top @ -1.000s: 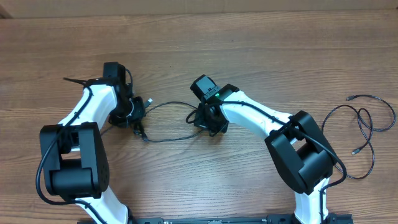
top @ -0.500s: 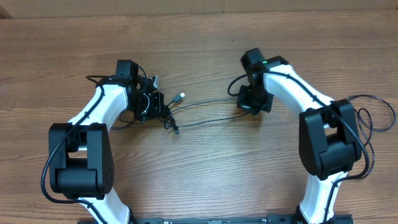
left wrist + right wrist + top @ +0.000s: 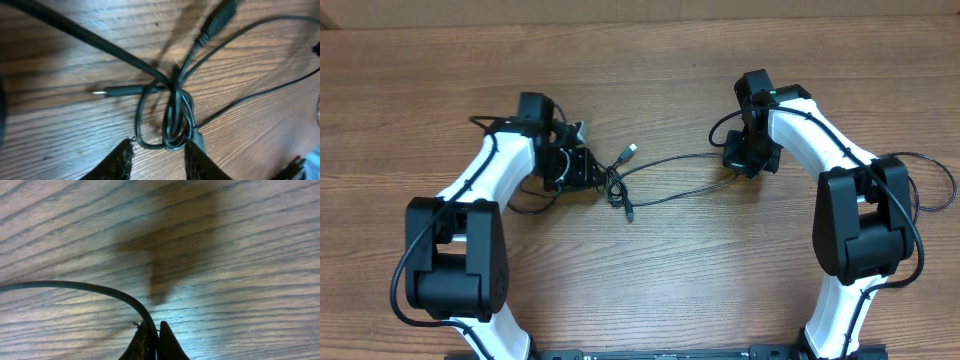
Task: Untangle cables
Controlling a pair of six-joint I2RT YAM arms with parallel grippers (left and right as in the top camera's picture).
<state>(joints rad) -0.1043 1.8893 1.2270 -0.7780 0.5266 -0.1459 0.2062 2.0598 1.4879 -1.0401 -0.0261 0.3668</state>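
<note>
Thin black cables (image 3: pixel 670 163) lie across the middle of the table, knotted into a small loop (image 3: pixel 615 186) with plug ends (image 3: pixel 631 151) above and below it. In the left wrist view the knot (image 3: pixel 174 117) lies on the wood just ahead of my left gripper (image 3: pixel 159 152), which is open with nothing between its fingers. My left gripper (image 3: pixel 592 170) sits just left of the knot. My right gripper (image 3: pixel 736 170) is shut on the cable's far end; the right wrist view shows the cord (image 3: pixel 90 286) pinched between the fingertips (image 3: pixel 167 340).
Another thin black cable (image 3: pixel 940 165) loops at the table's right edge, partly hidden behind the right arm. The wooden table (image 3: pixel 650 80) stretches bare behind both arms.
Both arms have moved to the right, dragging the cable with them. My left gripper has opened and let go of the knot. My right gripper stays shut on the cord.
</note>
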